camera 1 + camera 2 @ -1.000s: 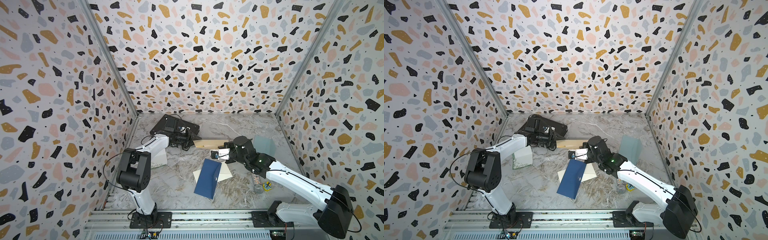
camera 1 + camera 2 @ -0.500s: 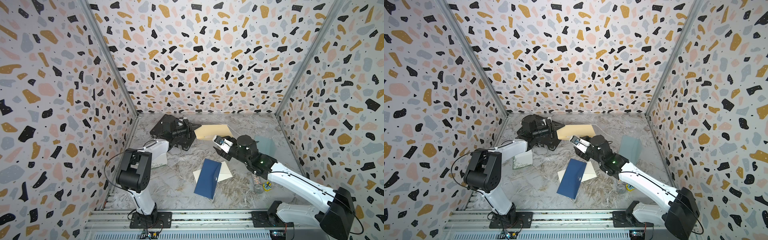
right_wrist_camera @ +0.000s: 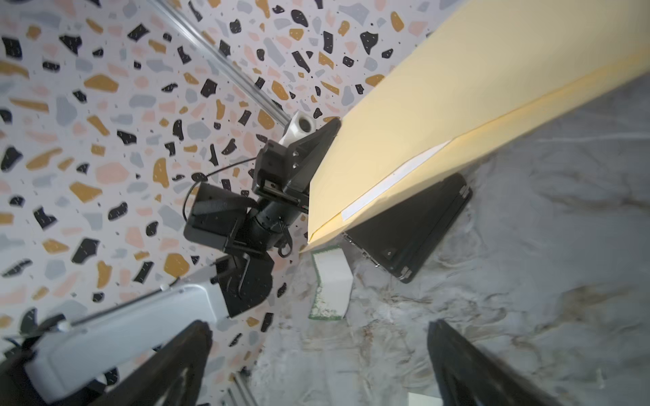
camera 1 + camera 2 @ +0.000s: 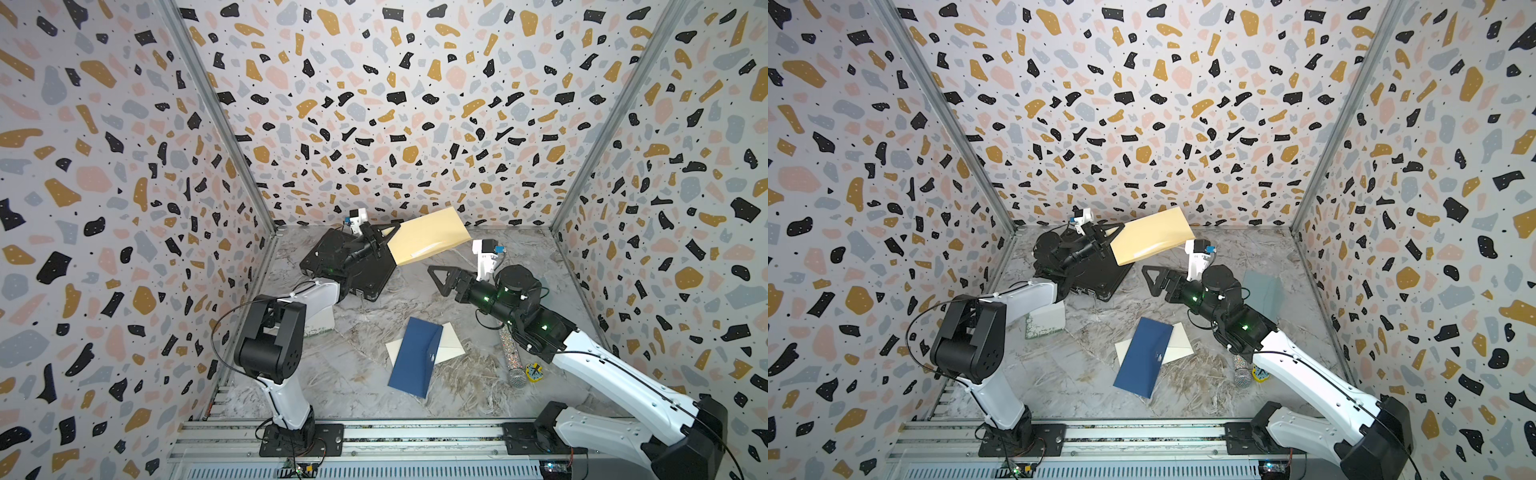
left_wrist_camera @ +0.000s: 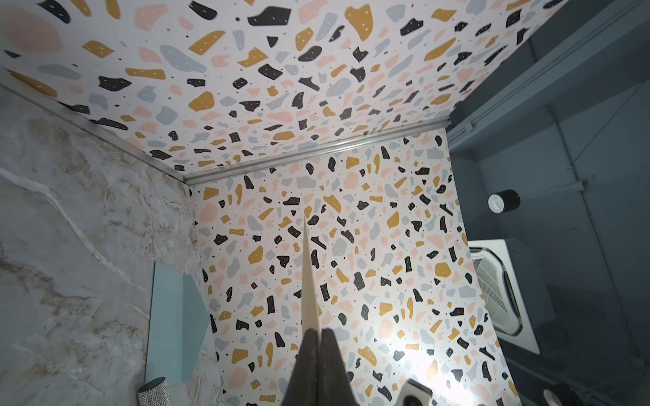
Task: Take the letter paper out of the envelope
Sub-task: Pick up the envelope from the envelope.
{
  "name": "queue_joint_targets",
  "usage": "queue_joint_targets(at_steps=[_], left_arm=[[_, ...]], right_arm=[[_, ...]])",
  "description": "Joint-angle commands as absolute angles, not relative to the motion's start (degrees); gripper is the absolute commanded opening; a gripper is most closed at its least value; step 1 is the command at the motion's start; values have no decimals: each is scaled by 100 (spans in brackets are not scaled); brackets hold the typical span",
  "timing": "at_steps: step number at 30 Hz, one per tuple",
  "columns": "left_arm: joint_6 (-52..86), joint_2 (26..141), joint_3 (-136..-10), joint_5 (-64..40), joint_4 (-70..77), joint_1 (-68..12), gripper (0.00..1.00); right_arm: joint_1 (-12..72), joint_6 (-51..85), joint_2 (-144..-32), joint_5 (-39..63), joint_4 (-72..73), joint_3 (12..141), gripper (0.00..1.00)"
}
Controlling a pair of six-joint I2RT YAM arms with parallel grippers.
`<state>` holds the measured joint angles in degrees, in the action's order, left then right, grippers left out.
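Left arm [image 4: 307, 295] reaches to upper centre of frame in both top views; left end effector [image 4: 380, 239] raised off the table, jaws pinched tight. Right end effector [image 4: 441, 279] sits centre-right, jaws spread wide, pointing frame-left.

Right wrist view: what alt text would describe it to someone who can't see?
The left gripper pinches one edge of a tan envelope, holding it raised above a black case on the marbled table. The right gripper, jaws open, frames the foreground.
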<state>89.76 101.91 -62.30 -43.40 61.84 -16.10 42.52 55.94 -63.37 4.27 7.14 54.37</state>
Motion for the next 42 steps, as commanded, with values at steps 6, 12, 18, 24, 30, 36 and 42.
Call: queue_joint_targets(at_steps=[6, 12, 18, 24, 30, 36, 42], left_arm=[[8075, 9827, -5749, -4368, 6655, -1815, 0], [8173, 9743, -5612, -4396, 6727, -1825, 0], [8331, 9714, -5594, -4386, 6820, -1824, 0], [8358, 9723, -5764, -4425, 6716, -1822, 0], [8358, 9796, -5860, -4438, 6663, -1805, 0], [8358, 9817, -5963, -4482, 6585, -1775, 0], [8486, 9869, -6020, -4491, 6663, -1775, 0]], right_arm=[[4231, 8342, -6781, -689, 1066, 5751, 92], [4236, 8624, -7218, -583, 1405, 5749, 63], [4210, 8640, -7348, -650, 1453, 5688, 45], [4157, 8779, -7317, -616, 1255, 5581, 38], [4128, 8850, -7160, -551, 749, 5638, 39], [4129, 9098, -6820, -653, 177, 5464, 43], [4070, 9326, -6916, -704, 433, 5348, 37]])
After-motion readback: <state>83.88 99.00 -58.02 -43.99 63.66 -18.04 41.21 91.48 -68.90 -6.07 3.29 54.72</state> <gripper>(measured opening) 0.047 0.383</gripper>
